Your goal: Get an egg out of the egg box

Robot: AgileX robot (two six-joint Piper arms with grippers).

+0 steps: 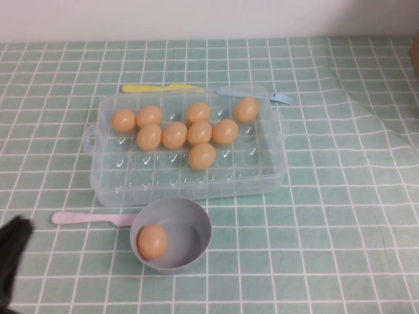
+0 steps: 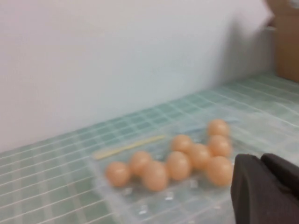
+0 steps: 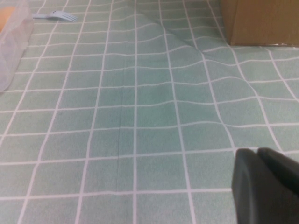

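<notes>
Surface: a green cloth with a white grid covers the table, flat over most of its area but rucked into a long fold running toward 4 o'clock on the right side. Behind the table, a plain pale wall. The right wrist view shows a brown cardboard box standing on the cloth past that fold.

The egg box — clear plastic, gridded cells, small side handles — sits at centre. Eight eggs lie in its far half; its near rows hold one. One egg lies out of the box, in the grey-blue bowl just at 6 o'clock of the box, resting against the bowl's left wall.

Utensils: a pink knife lies at 9 o'clock of the bowl, its tip touching the rim; a yellow knife and a blue fork lie along the box's far edge, at 12 o'clock.

Left gripper — at the near-left corner, well apart from the bowl; fingers closed. Right gripper hangs over bare cloth to the right of the box, seen only in its own wrist view; likewise closed.
</notes>
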